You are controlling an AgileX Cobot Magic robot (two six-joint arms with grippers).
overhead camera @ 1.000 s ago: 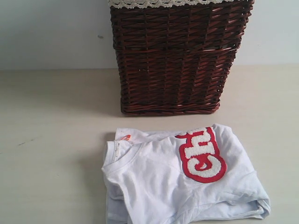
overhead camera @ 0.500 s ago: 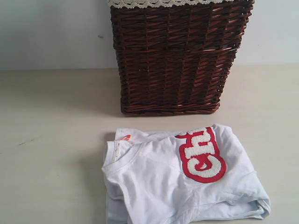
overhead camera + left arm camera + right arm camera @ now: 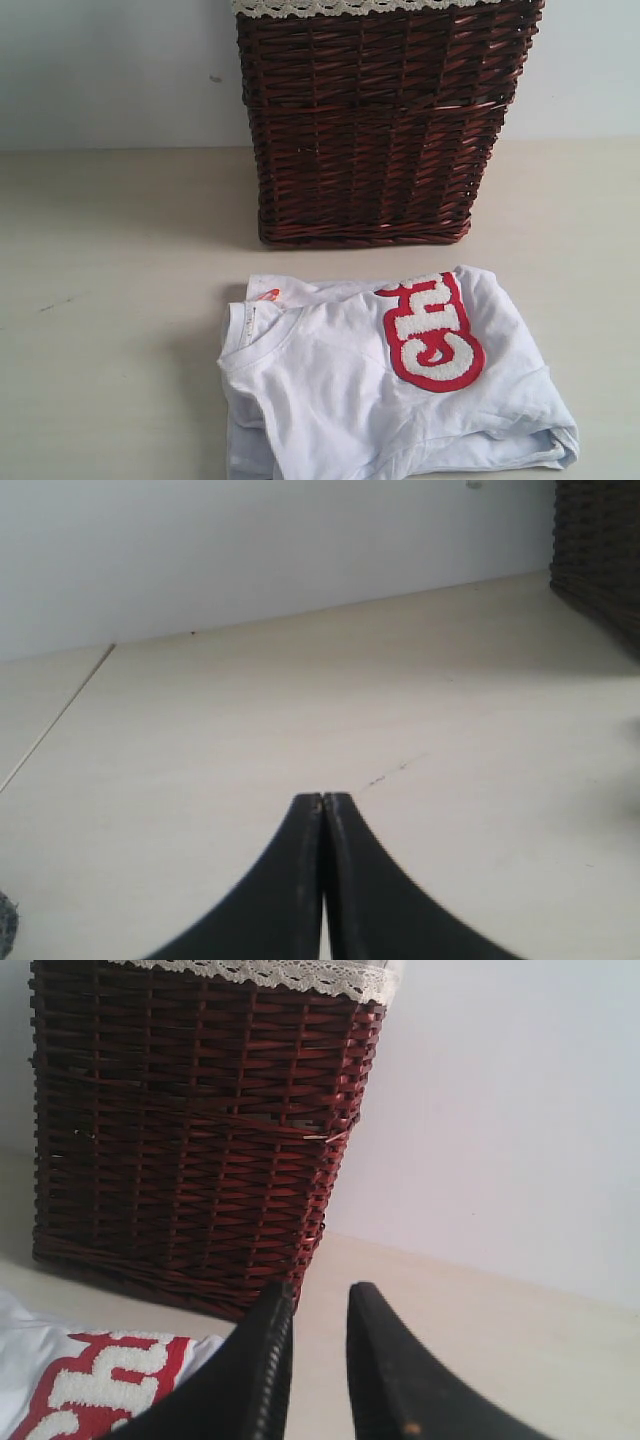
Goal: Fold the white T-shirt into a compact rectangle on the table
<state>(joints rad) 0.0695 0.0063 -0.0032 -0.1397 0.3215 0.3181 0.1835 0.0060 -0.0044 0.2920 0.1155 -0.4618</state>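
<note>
Item under inspection: white cotton T-shirt (image 3: 330, 400), lying as a rough doubled-over bundle on the pale beige counter (image 3: 110, 300), at 5 o'clock from the middle of the exterior view. Its near edge runs out of frame.

Handling, in my judgement: light, limp and soft. It will sag and slide over itself if lifted by 1 layer only. The red patch with fuzzy white lettering (image 3: 432, 335) looks thicker and stiffer and should resist a crease. I would pinch through all layers at an edge, at the collar side at 9 o'clock near the orange neck tag (image 3: 268, 295), or at the loose bulging corner at 5 o'clock, which spoils the rectangle.

Surroundings: a dark brown wicker basket (image 3: 370, 130) with cream lace trim (image 3: 330, 8) stands at 12 o'clock from the shirt, close but apart. It limits any sweep in that direction. The pale grey-white wall (image 3: 100, 70) lies behind.

Tools: left tool (image 3: 324, 798) has its tips pressed together with nothing between, over bare counter. Right tool (image 3: 318, 1295) is narrowly parted, empty, facing the basket.
</note>
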